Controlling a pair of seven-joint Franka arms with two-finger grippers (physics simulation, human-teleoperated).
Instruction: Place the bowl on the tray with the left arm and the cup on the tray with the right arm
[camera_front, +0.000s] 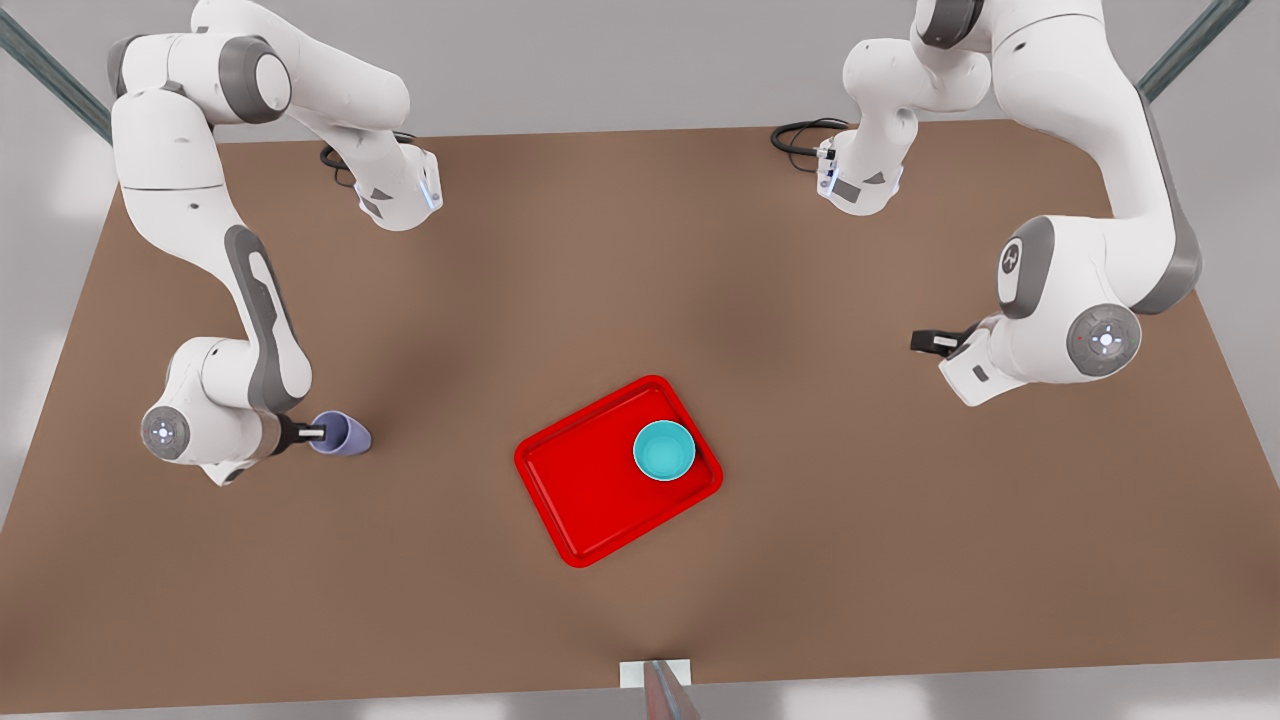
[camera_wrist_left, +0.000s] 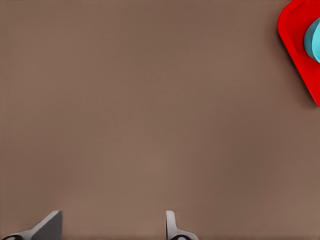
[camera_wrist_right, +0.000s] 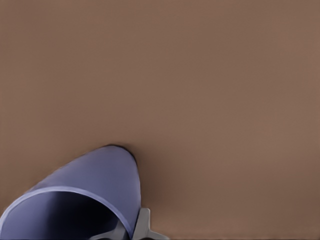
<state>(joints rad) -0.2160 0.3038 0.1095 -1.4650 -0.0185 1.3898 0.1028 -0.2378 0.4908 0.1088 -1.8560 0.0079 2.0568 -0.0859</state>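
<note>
The teal bowl (camera_front: 664, 450) (camera_wrist_left: 314, 40) sits upright on the red tray (camera_front: 590, 495) (camera_wrist_left: 296, 30), in its corner toward the front view's right. My left gripper (camera_front: 928, 342) (camera_wrist_left: 110, 231) hovers open over bare table at the front view's right, well away from the tray, with nothing between its fingers. At the front view's left, the lavender cup (camera_front: 343, 433) (camera_wrist_right: 100, 175) is at table level, far from the tray. My right gripper (camera_front: 312, 433) (camera_wrist_right: 131, 234) is shut on its rim wall, one finger (camera_wrist_right: 144, 226) outside and the other inside.
The brown table (camera_front: 640, 250) spans the scene. Black cables (camera_front: 800, 135) lie near the far edge behind both arms. A small white block (camera_front: 655, 674) with a rod sits at the near edge. Open table lies between the cup and the tray.
</note>
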